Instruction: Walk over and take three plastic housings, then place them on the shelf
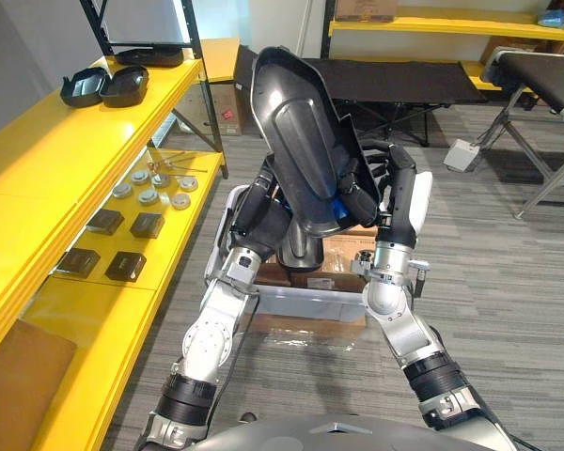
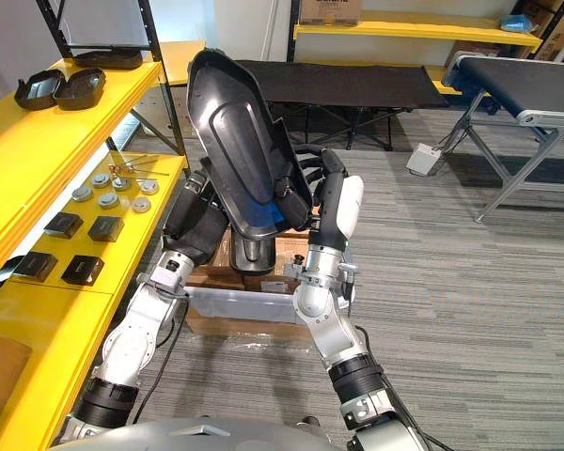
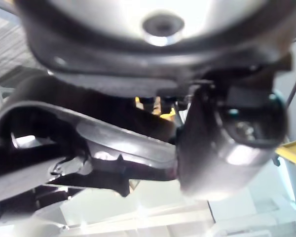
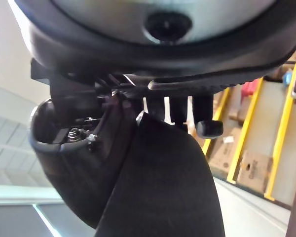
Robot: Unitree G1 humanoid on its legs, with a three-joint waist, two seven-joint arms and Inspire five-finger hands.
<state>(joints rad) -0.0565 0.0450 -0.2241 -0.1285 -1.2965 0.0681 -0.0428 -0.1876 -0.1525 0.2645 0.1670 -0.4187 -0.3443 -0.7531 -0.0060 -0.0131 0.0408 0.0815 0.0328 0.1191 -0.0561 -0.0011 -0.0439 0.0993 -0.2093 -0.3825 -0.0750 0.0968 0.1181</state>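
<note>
Held tilted at centre frame: large glossy black plastic housing (image 1: 305,132), clasped at lower right edge by right hand (image 1: 395,174), braced lower left by left hand (image 1: 261,207), grasp there impossible to tell. Judged mid-carry; next called for reaching down into bin with left hand.

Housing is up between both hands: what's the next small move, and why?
Probably lower the left hand to the bin while the right hand keeps hold of the housing. It is held up over the bin between the left hand and right hand. Two housings already lie at the shelf's far end, with bare space nearer.
</note>
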